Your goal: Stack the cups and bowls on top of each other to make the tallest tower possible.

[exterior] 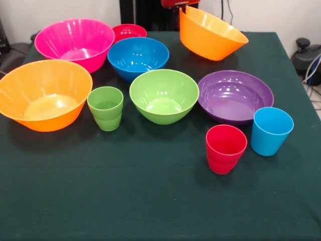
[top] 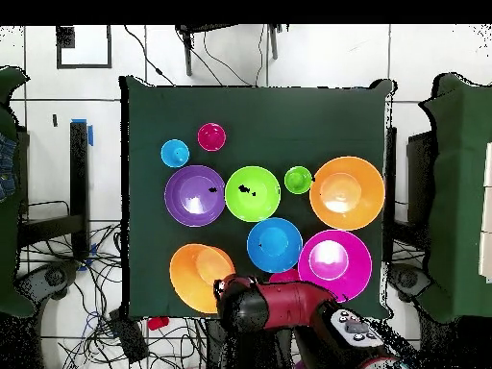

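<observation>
Nothing is being stacked yet: an orange bowl [exterior: 210, 34] is being held tilted by the gripper [exterior: 186, 6] near the bench's far edge.

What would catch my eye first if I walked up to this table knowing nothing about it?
Probably the bright plastic against the dark green table: a large pink bowl and a large orange bowl on the front view's left, a green bowl in the middle. Next, a second orange bowl at the far edge, tilted rather than flat, just under the red arm. Three small cups stand apart, nothing stacked.
</observation>
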